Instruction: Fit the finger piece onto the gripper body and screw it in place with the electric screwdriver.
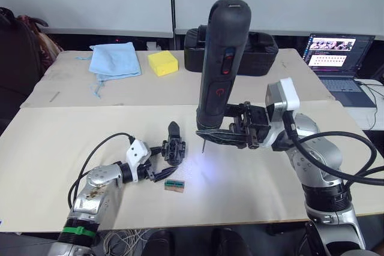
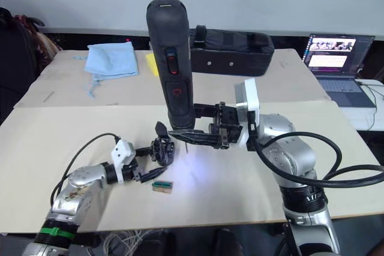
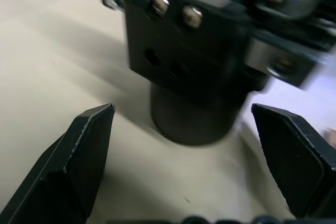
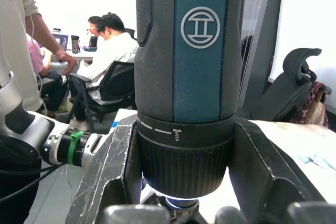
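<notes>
Nearest the head camera, the thick black cylindrical electric screwdriver (image 1: 221, 64) with red markings stands upright above the pale beige worktop (image 1: 54, 136), clamped low on its barrel between the two black fingers of the right gripper (image 1: 223, 136); its thin metal bit points down, the tip hanging well above the board. In the right wrist view the fingers press against the ribbed collar on both sides. Left of the bit, well apart from the right gripper, the chunky black gripper body (image 1: 174, 148) with linkage-like parts stands on the worktop, and a small black tapered finger piece (image 1: 174, 129) rises from its top. The left gripper (image 1: 157, 161) lies low on the worktop, its fingers spread wide to either side of the gripper body; in the left wrist view both fingertips stand clear of the block with gaps between, grasping nothing. Just in front of the left gripper sits a small green-and-tan block (image 1: 174, 185). At the far side lie a large black zipped case (image 1: 258, 49), a light blue cloth (image 1: 114, 59) and a yellow sponge (image 1: 162, 62)
</notes>
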Available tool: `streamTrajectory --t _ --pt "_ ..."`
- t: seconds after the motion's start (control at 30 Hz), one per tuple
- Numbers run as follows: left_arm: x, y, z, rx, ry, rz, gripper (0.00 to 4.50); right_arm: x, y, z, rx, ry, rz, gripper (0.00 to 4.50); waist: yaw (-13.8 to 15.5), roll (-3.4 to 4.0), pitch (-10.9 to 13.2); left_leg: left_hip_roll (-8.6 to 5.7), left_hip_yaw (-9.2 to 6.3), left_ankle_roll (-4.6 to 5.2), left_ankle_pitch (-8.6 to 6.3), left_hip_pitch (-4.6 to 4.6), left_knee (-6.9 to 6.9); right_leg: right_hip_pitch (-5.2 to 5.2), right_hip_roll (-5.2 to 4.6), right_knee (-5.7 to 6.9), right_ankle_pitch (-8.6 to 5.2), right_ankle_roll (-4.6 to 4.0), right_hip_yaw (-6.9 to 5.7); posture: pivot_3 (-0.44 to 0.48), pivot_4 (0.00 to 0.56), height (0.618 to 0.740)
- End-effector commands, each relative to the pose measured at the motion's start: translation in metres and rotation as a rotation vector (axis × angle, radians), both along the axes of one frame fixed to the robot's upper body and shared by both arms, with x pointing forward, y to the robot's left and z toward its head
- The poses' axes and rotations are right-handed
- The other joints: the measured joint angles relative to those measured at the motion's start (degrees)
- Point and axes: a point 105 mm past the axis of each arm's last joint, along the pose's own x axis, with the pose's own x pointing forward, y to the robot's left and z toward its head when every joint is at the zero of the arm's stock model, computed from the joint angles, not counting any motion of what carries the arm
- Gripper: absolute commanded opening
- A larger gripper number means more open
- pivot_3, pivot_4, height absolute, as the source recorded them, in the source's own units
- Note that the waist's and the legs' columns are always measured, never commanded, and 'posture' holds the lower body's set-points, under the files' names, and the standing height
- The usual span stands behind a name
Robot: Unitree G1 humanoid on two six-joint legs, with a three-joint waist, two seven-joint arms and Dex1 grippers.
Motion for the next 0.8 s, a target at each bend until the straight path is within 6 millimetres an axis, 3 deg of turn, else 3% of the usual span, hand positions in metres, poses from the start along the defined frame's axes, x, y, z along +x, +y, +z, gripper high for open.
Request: streamTrajectory --t 0.03,0.47,0.57,0.63,0.67,0.8 --pt "-0.002 -0.011 -0.008 0.004 0.016 -0.046 4.43 -0.007 -0.005 0.011 0.027 -0.069 -0.002 1.90 0.1 0.00 0.0 -0.01 0.00 0.00 0.00 0.00 0.00 0.00 0.00 0.01 0.00 0.00 0.00 0.000 0.150 0.740" --pt "0.003 -0.029 -0.013 -0.001 0.052 -0.086 4.43 -0.008 -0.003 0.012 0.022 -0.074 -0.020 1.90 0.6 0.00 0.0 -0.05 -0.03 0.01 0.01 -0.03 0.15 0.06 -0.03 0.01 0.00 0.01 0.00 0.000 0.150 0.740" --pt "0.001 -0.026 -0.013 0.011 0.051 -0.092 3.59 -0.008 -0.004 0.012 0.021 -0.076 -0.025 1.90 0.6 0.00 0.0 -0.05 -0.03 0.01 0.01 -0.02 0.17 0.06 -0.02 0.02 0.00 0.01 0.00 0.000 0.150 0.740" --pt "0.001 -0.024 -0.012 0.014 0.047 -0.095 2.59 -0.008 -0.004 0.013 0.021 -0.077 -0.028 1.90 0.5 0.01 0.0 -0.04 -0.04 0.01 0.01 -0.02 0.17 0.06 -0.02 0.02 0.00 0.00 0.00 0.000 0.150 0.740" --pt "0.001 -0.023 -0.011 0.011 0.047 -0.104 2.32 -0.007 -0.004 0.013 0.020 -0.077 -0.029 1.90 0.5 0.00 0.0 -0.04 -0.03 0.01 0.01 -0.02 0.17 0.06 -0.02 0.02 0.00 0.00 0.01 0.000 0.150 0.740" --pt "0.003 -0.022 -0.004 0.000 0.025 -0.167 2.34 -0.007 -0.005 0.013 0.017 -0.077 -0.032 1.90 0.5 0.00 0.0 -0.03 -0.04 0.01 0.01 -0.02 0.17 0.06 -0.01 0.02 -0.01 0.00 0.00 0.000 0.150 0.740"
